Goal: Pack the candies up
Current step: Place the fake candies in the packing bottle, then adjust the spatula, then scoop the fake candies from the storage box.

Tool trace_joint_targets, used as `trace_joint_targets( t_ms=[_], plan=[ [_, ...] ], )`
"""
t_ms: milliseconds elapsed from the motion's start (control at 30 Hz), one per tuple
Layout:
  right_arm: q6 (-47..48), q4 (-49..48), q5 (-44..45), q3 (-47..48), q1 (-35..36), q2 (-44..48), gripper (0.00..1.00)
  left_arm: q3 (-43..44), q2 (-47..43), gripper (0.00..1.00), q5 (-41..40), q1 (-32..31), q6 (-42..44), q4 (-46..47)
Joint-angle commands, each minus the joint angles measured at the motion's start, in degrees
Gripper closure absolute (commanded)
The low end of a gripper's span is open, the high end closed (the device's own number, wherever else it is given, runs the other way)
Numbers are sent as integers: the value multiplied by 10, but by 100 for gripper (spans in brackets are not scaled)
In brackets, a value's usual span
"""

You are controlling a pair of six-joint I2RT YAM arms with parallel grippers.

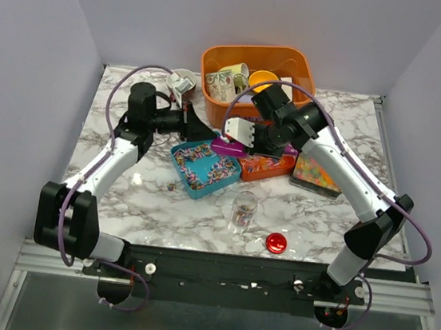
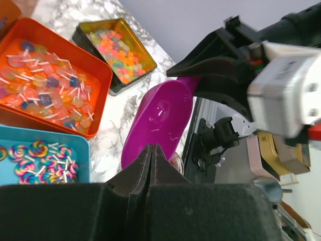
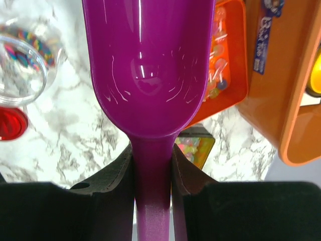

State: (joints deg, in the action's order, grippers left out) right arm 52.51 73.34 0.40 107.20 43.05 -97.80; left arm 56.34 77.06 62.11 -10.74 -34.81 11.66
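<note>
The right gripper (image 3: 153, 150) is clamped on the narrow handle of a glossy purple plastic scoop (image 3: 150, 75), one black finger pressed to each side of the stem. The scoop's bowl points toward the left gripper and hangs above the white marbled table (image 1: 159, 206).

The left gripper (image 2: 150, 150) is closed, its two dark fingers pressed flat together with nothing between them. Its tips sit just beside the scoop's rounded front rim; I cannot tell whether they touch it.

The candies lie in three containers around the scoop, not in its bowl. The rainbow swirl candies (image 2: 37, 158) on white sticks fill a shallow blue tray (image 1: 183, 178), on the left-arm side of the scoop and a little nearer. The translucent candies (image 2: 45, 85), also on white sticks, fill a shallow orange tray (image 2: 100, 75) touching the blue one, under and to the right-arm side of the scoop. The glossy yellow, orange and green jelly candies (image 2: 118, 50) sit in a dark rectangular tin (image 2: 83, 37), beside the orange tray and well to the right of the scoop.

A small clear jar (image 3: 22, 60) stands upright near the scoop's mouth, with a few multicoloured bits showing through its wall. A small round red lid (image 1: 276, 242) lies on the table beside it, toward the near edge. A deep orange plastic bin (image 1: 218, 56) of cups stands at the far edge.
</note>
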Motion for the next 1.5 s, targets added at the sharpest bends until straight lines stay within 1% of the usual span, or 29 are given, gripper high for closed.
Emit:
trace_joint_targets(
  t_ms=[0, 133, 267, 367, 400, 433, 500, 533, 567, 600, 633, 667, 733, 767, 800, 900, 967, 1100, 1267, 1467],
  plan=[
    [-37, -41, -46, 70, -2, -18, 99, 30, 58, 95, 3, -37, -5, 14],
    [-46, -61, -65, 87, -4, -10, 99, 46, 98, 95, -9, -60, -14, 33],
    [-48, -73, -97, 86, -16, 17, 99, 74, 142, 95, -19, -71, -4, 26],
    [-40, -70, -86, 69, -39, 23, 99, 101, 162, 95, -22, -73, -10, 29],
    [-40, -67, -82, 60, -51, 25, 99, 111, 165, 95, -19, -73, -13, 34],
    [-40, -64, -81, 47, -83, 25, 99, 123, 166, 94, -17, -72, -15, 35],
    [-39, -47, -65, 35, -120, 20, 99, 165, 163, 92, -11, -69, -14, 34],
    [-36, -34, -57, 34, -155, 17, 99, 179, 160, 91, -10, -67, -5, 29],
    [-35, -23, -43, 32, -174, 16, 99, 199, 155, 87, -19, -64, 6, 9],
    [-31, -9, -38, 28, -190, 16, 99, 204, 152, 85, -25, -62, 27, -1],
    [-29, -7, -32, 15, -221, 23, 99, 202, 149, 84, -30, -60, 33, -5],
    [-18, -2, -10, -13, -233, 27, 99, 190, 144, 79, -42, -60, 40, -5],
    [-1, -12, 12, -58, -270, 51, 99, 172, 140, 77, -60, -60, 58, -17],
    [18, -22, 34, -106, -281, 59, 99, 155, 142, 77, -69, -60, 62, -23],
    [35, -37, 52, -129, -288, 67, 99, 149, 143, 76, -88, -60, 68, -33],
    [98, -62, 120, -194, -310, 86, 99, 129, 146, 75, -96, -60, 99, -59],
    [139, -65, 171, -212, -316, 84, 99, 116, 145, 74, -97, -60, 127, -69],
    [208, -93, 222, -226, -322, 74, 99, 88, 133, 73, -98, -60, 140, -64],
    [260, -91, 263, -179, -341, 27, 99, 42, 104, 73, -97, -60, 144, -46],
    [331, -147, 316, -174, -355, -19, 99, -8, 56, 72, -99, -53, 169, -52]
  ],
)
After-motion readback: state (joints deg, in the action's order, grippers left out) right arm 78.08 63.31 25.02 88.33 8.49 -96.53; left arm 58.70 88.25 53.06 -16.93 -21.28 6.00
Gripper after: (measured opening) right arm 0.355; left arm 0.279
